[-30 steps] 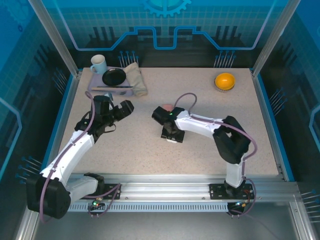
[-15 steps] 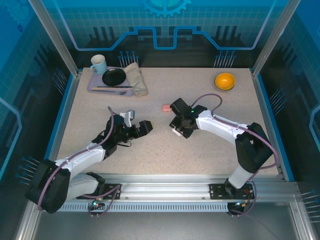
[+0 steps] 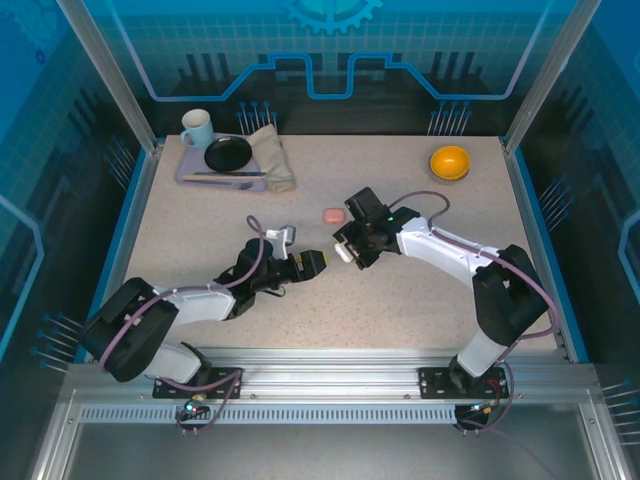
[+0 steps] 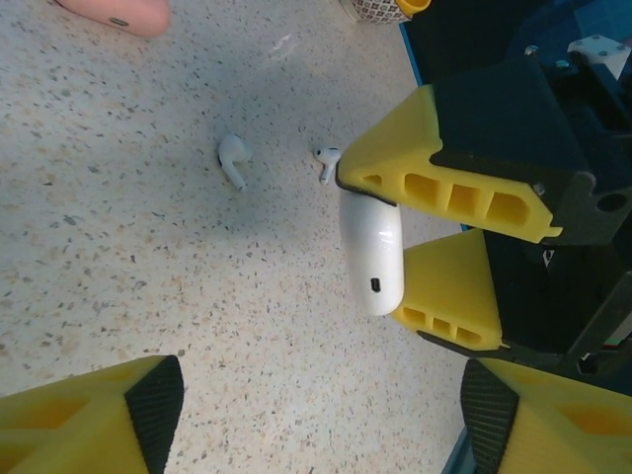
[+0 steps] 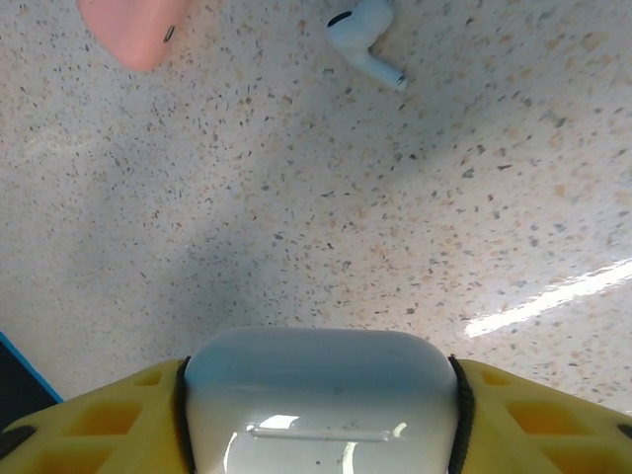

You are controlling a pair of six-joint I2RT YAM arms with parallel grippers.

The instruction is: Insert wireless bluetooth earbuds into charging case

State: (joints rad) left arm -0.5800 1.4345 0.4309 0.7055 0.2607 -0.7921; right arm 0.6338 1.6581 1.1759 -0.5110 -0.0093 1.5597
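Observation:
My right gripper [image 3: 348,249] is shut on a white charging case [image 5: 321,395], lid closed, just above the table centre. The case [image 4: 372,252] sits between its yellow fingers [image 4: 444,183] in the left wrist view. Two white earbuds [image 4: 234,158] [image 4: 327,158] lie loose on the table just beyond it, and one earbud [image 5: 363,35] is ahead of the case in the right wrist view. A salmon-pink case [image 3: 334,215] lies closed behind them. My left gripper [image 3: 312,263] is open and low, facing the held case from the left. The salmon-pink buds are out of view.
At the back left, a tray [image 3: 195,178] carries a mug [image 3: 197,127], a black plate [image 3: 228,153] and a folded cloth [image 3: 272,158]. An orange bowl [image 3: 450,161] stands at the back right. Speckled table stretches to the front and right.
My left arm has swung down and rightward, bringing its open gripper next to the right one. The right gripper has shifted slightly back with the white case.

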